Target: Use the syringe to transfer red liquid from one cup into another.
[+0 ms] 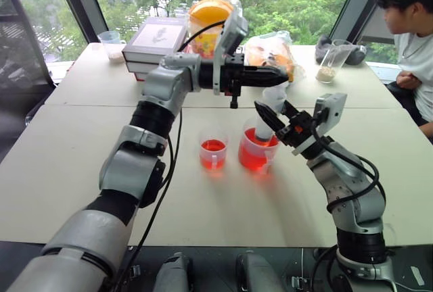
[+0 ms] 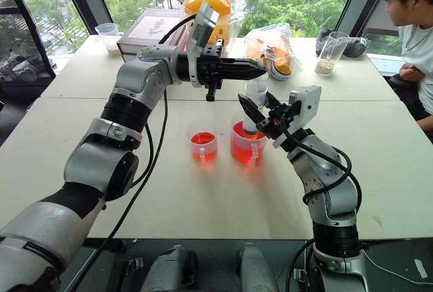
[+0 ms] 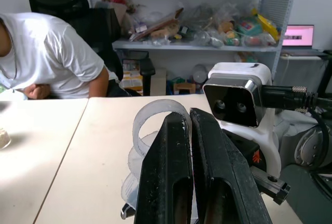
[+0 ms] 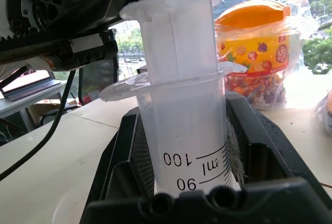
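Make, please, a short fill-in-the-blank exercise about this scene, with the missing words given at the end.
1. The right gripper is shut on the barrel of the ____.
2. The syringe stands with its lower end in the ____ of the two red cups.
3. The left gripper is shut just above the syringe's ____.
4. The small cup of red liquid stands on the table, to the robot's ____ of the large cup.

Missing words: syringe; larger; plunger; left

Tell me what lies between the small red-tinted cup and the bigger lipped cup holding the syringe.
Nothing: in the left eye view only bare beige table separates the small clear red-tinted cup from the larger lipped red-filled cup.
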`<state>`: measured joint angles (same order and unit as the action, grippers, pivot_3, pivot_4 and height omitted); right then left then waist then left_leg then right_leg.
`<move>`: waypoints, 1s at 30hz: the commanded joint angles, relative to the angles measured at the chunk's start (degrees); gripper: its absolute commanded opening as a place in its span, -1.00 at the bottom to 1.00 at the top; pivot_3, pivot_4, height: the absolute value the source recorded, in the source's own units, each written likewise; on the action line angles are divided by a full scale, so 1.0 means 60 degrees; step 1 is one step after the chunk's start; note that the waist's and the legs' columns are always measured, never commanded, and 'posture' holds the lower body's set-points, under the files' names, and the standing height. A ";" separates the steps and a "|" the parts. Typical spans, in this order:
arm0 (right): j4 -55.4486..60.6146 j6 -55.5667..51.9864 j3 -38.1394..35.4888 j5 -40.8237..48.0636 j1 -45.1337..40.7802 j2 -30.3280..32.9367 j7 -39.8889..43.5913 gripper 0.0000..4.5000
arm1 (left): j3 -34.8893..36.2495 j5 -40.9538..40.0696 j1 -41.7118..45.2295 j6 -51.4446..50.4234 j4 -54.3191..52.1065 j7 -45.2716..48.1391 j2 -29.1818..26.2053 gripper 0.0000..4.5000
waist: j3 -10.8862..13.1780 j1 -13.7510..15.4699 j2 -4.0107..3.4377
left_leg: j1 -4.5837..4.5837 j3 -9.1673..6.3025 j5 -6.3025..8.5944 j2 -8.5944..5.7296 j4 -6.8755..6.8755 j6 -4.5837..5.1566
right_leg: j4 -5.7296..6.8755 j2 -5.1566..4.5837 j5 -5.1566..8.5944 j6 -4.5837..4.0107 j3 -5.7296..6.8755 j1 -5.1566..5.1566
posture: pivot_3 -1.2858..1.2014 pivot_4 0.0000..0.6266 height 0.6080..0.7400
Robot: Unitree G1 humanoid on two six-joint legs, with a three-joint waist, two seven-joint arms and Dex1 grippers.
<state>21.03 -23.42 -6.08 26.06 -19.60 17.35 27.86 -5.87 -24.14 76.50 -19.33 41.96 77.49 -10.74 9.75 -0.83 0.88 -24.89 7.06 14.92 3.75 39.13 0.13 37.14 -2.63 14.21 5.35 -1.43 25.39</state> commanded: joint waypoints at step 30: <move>0.0079 -0.0944 -0.0631 0.0852 -0.1838 0.0950 -0.0050 -0.35 | 0.0461 0.0160 -0.1172 -0.0126 -0.1762 0.0311 -0.1996 0.98 | 0.0000 -0.0017 0.0000 | 0.0000 0.0000 0.0000 0.0004 -0.0002 0.0000 | 0.0008 0.0001 -0.0001 0.0001 0.0002 0.0004 | 0.03 -0.52 1.00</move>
<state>20.38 -29.61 -8.59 30.08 -29.23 22.81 27.77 -5.04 -22.79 69.18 -19.56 34.06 79.24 -21.72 9.75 -0.93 0.88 -24.89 7.07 14.92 3.77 39.12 0.13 37.19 -2.63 14.20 5.36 -1.42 25.41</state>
